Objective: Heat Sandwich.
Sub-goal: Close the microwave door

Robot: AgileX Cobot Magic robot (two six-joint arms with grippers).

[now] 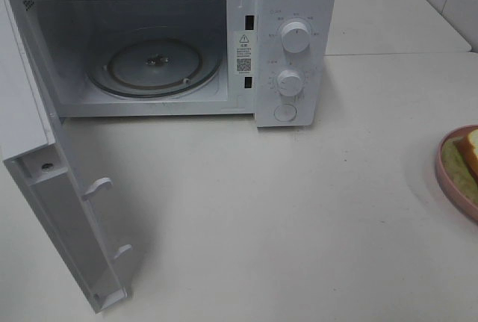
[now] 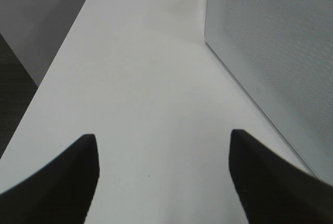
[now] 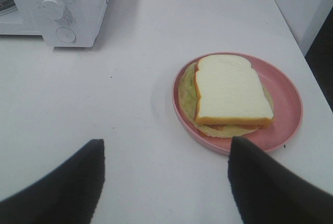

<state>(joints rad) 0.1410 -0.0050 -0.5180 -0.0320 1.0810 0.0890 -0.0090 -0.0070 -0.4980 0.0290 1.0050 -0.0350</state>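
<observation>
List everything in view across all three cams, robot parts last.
microwave: 1, white, back left of the table, two knobs and a round button on its panel
microwave door: 1, white, swung fully open toward the front left
turntable: 1, clear glass, inside the cavity, nothing on it
sandwich: 1, white bread with tan crust and greenish filling, on the plate
plate: 1, pink, right edge of the table
table: 1, white, under everything
left gripper: 1, black, open, beside the door
right gripper: 1, black, open, short of the plate
</observation>
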